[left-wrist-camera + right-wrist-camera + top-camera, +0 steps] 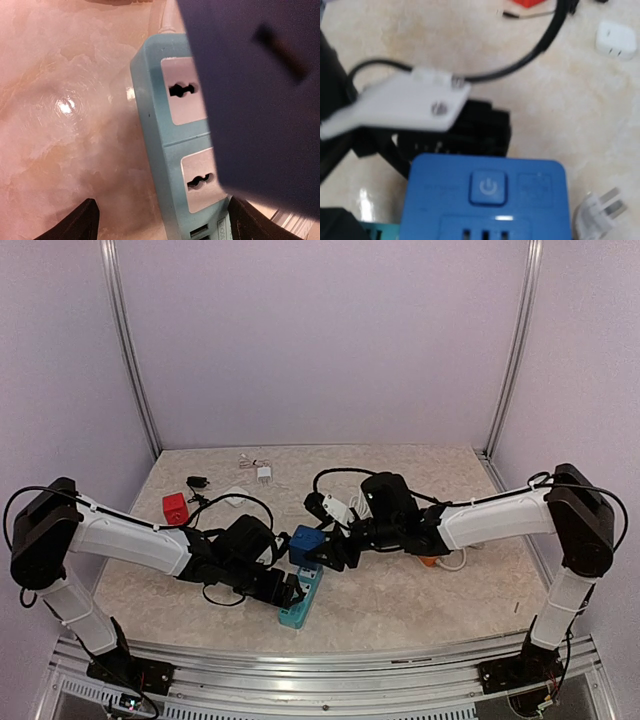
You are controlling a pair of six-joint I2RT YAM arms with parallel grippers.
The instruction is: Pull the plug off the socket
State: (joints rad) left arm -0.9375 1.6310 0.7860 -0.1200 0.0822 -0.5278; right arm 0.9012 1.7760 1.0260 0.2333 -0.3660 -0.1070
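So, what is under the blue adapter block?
The teal power strip lies under the blue adapter block. Two empty sockets show beside it; the strip's part beneath the block, and any pins, is covered.

Overall light: soft, even light is falling from overhead, and the top view is staying bright and sharp.
Shadows: short, faint shadows are lying under both arms on the table [400, 610].
Glare: a round white spot is shining off the glossy tabletop (left wrist view), left of the teal power strip [160, 150].
Blur: the blue plug [260, 100] is looming dark and unfocused there; the white bracket [405, 102] is smearing in the right wrist view.
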